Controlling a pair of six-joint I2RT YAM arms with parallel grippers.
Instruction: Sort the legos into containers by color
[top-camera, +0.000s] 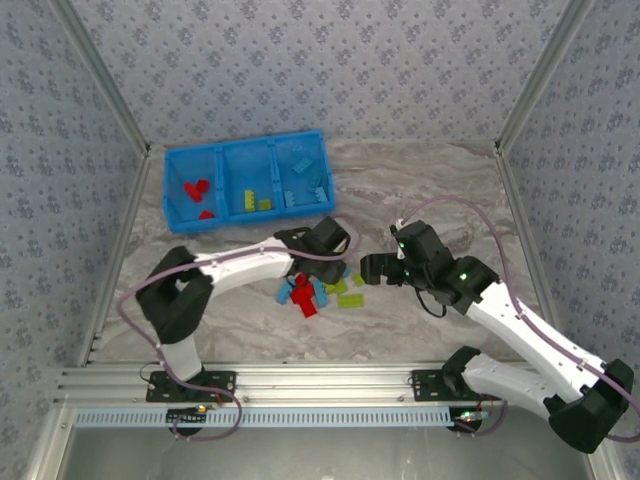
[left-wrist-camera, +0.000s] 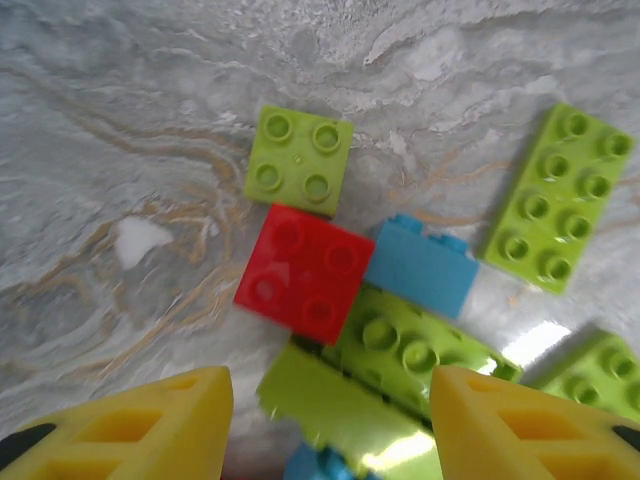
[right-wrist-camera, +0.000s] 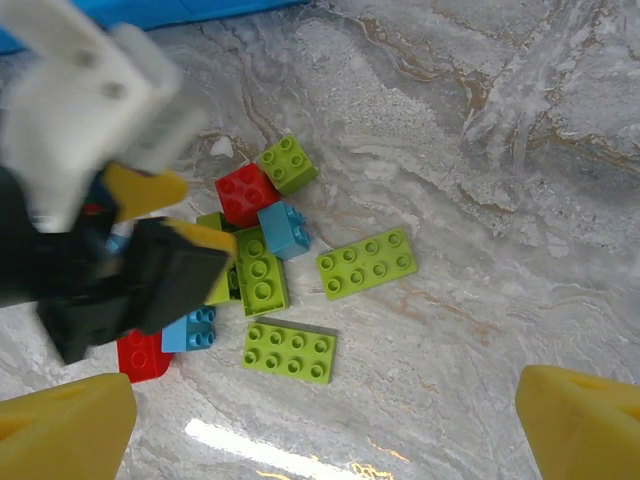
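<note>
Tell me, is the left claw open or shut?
Open. The left gripper has yellow fingertips spread wide above the legos, gripping nothing.

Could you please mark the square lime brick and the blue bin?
square lime brick (left-wrist-camera: 298, 160): left wrist view, studded top.
blue bin (top-camera: 245, 165): top external view, bare inside of middle compartment.

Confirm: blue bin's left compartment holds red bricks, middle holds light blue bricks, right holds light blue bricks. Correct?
One slip. In the top external view, the middle compartment of the blue bin holds lime bricks, not light blue. The rest stands: red bricks in the left compartment, light blue bricks in the right.
</note>
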